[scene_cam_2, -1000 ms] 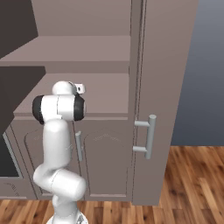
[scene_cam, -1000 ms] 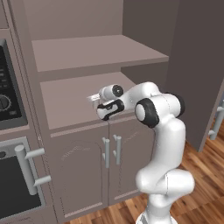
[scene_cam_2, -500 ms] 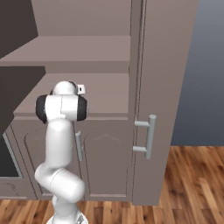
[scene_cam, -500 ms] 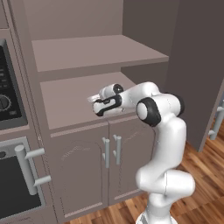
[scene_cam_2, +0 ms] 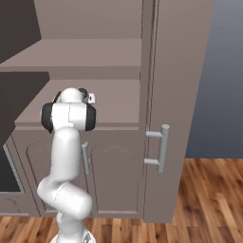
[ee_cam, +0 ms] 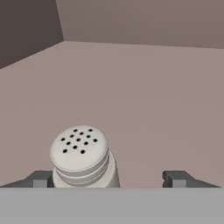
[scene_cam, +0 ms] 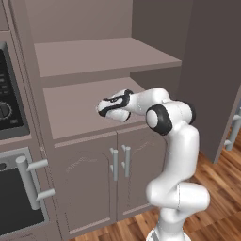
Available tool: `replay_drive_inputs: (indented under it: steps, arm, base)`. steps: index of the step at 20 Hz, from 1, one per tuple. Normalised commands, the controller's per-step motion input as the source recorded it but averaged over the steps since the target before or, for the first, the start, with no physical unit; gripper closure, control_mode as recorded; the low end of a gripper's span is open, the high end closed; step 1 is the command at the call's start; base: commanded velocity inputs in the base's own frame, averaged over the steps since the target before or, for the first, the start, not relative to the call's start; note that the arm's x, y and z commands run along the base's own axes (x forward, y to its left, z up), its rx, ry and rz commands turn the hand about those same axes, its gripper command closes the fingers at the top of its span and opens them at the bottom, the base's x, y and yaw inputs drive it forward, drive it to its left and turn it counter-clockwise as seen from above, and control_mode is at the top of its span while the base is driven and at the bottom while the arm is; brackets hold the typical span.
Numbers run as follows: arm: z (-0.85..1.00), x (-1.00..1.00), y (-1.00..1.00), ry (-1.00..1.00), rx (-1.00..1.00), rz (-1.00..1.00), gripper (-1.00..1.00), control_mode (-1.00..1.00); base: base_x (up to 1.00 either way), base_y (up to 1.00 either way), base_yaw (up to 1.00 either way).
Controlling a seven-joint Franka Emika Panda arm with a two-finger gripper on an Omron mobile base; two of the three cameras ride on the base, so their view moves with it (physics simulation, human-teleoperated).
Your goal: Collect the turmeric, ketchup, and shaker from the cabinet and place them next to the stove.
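Note:
The shaker (ee_cam: 81, 154), pale grey with a perforated rounded top, stands upright on the lower shelf (scene_cam: 70, 106) of the cabinet (scene_cam: 94, 174). In the hand view it sits between the fingertips of my gripper (ee_cam: 108, 179), close against the left fingertip (ee_cam: 40, 178) and well away from the right one. The jaws stand wide apart, open around the shaker. From the left base view my gripper (scene_cam: 100, 109) reaches level over the lower shelf, and the hand hides the shaker. The turmeric, the ketchup and the stove are out of view.
An upper shelf (scene_cam: 94, 54) overhangs the hand. A black-fronted oven (scene_cam: 7, 113) with a bar handle (scene_cam: 30, 188) is to the left. A tall cupboard with a vertical handle (scene_cam_2: 162, 148) stands to the right. Below the shelf are two small doors with short handles (scene_cam: 120, 162).
The hand has rolled over about its own length, still level over the lower shelf, reaching a little further left. The rest of the arm has barely moved.

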Motion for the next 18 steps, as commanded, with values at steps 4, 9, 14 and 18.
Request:
replay_drive_inputs:
  steps: [4,9,14,18]
  arm:
    - [-0.2,0.0,0.5,0.05,-0.05,0.0,1.0,-1.0]
    - [-0.16,0.0,0.47,0.04,-0.05,0.0,1.0,-1.0]
    - [-0.07,0.0,0.33,0.02,-0.05,0.0,1.0,-1.0]
    - [-0.01,0.0,0.07,0.0,-0.03,0.0,1.0,-1.0]
  base:
    - [0.0,0.0,0.0]
    - [0.0,0.0,0.0]
    - [0.0,0.0,0.0]
    - [0.0,0.0,0.0]
